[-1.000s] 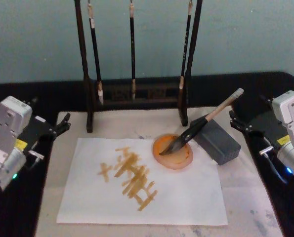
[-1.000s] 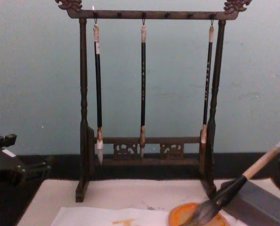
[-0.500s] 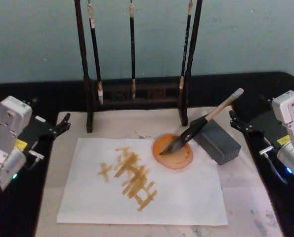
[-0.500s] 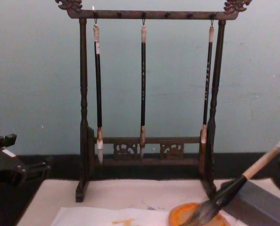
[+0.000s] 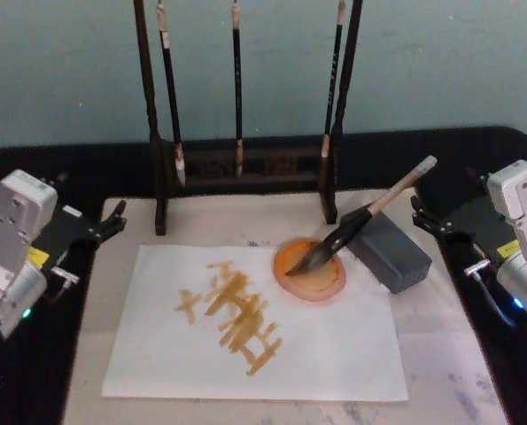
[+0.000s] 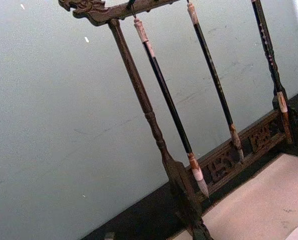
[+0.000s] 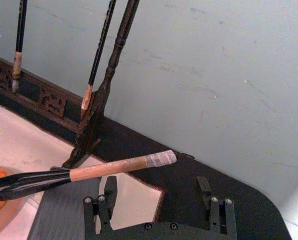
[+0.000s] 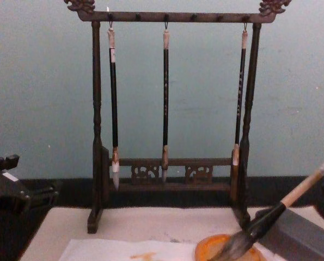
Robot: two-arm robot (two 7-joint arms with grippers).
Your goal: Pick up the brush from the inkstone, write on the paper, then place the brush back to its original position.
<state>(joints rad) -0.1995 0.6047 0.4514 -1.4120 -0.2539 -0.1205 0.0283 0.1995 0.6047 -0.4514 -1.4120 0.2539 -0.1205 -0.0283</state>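
Observation:
The brush [image 5: 362,215] leans with its black lower section on the inkstone [image 5: 396,257], a dark grey block. Its tan handle points up to the back right, and its bushy tip lies in an orange dish [image 5: 321,282]. The chest view shows the brush [image 8: 284,204] from the side, still at a slant. The paper [image 5: 334,345] is white and lies flat with orange-yellow strokes on it. My right gripper [image 5: 422,218] hovers open just right of the handle end; in the right wrist view the gripper [image 7: 156,182] sits in front of the handle [image 7: 121,167]. My left gripper [image 5: 112,222] is parked open at the mat's left edge.
A dark wooden rack [image 5: 245,166] stands behind the paper, and three thin brushes [image 8: 165,98] hang from its top bar. The cream felt mat [image 5: 445,363] lies on a black table [image 5: 86,173]. A pale blue wall closes the back.

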